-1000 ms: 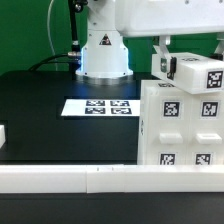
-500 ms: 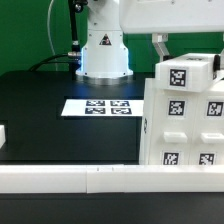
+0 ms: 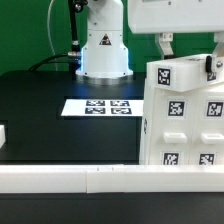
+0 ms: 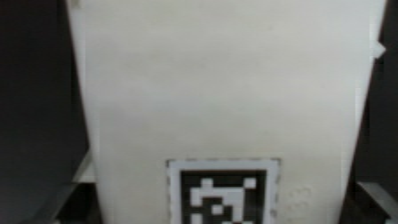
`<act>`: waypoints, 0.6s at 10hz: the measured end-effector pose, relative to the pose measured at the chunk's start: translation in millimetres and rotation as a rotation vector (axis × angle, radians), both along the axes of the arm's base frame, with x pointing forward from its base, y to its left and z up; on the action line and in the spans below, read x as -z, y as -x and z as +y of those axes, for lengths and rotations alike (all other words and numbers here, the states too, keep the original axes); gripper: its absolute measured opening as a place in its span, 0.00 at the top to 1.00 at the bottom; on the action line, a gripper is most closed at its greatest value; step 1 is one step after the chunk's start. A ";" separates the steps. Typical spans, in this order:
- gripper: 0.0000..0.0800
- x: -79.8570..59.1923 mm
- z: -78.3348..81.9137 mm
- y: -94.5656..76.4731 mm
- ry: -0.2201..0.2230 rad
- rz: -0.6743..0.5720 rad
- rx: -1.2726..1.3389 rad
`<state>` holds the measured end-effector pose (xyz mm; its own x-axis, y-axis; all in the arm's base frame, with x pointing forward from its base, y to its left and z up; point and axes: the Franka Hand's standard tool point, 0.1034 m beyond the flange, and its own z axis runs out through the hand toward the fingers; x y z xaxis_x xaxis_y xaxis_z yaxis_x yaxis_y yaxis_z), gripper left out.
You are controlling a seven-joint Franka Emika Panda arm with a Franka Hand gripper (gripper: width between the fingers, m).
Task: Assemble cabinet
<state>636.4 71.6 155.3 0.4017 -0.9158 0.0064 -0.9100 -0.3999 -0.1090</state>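
Observation:
The cabinet point(image 3: 185, 125), a large white box with square tags on its face, stands at the exterior view's right. On its top edge rests a white tagged panel point(image 3: 172, 72), and my gripper point(image 3: 188, 58) comes down from above, shut on this panel with one finger on each side. In the wrist view the panel point(image 4: 222, 90) fills the space between the dark fingertips point(image 4: 377, 198), its tag close to the jaws. The gripper point(image 4: 222, 200) is shut on the panel's two long sides. The joint between panel and cabinet is visible.
The marker board point(image 3: 98, 106) lies flat on the black table point(image 3: 60, 130) in front of the arm's white base point(image 3: 104, 50). A long white rail point(image 3: 70, 178) runs along the near edge. A small white block point(image 3: 3, 138) sits at the exterior view's left edge.
The gripper and the held panel have turned and levelled out over the cabinet's top. The jaw width has stayed the same.

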 end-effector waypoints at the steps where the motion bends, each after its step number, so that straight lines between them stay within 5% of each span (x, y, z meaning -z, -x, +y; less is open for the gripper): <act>1: 0.30 1.0 -1.7 1.2 -0.029 0.013 0.192; 4: 0.30 -1.7 -1.5 -3.2 -0.109 0.015 0.569; 6: 0.30 -1.5 -1.5 -3.0 -0.109 0.016 0.573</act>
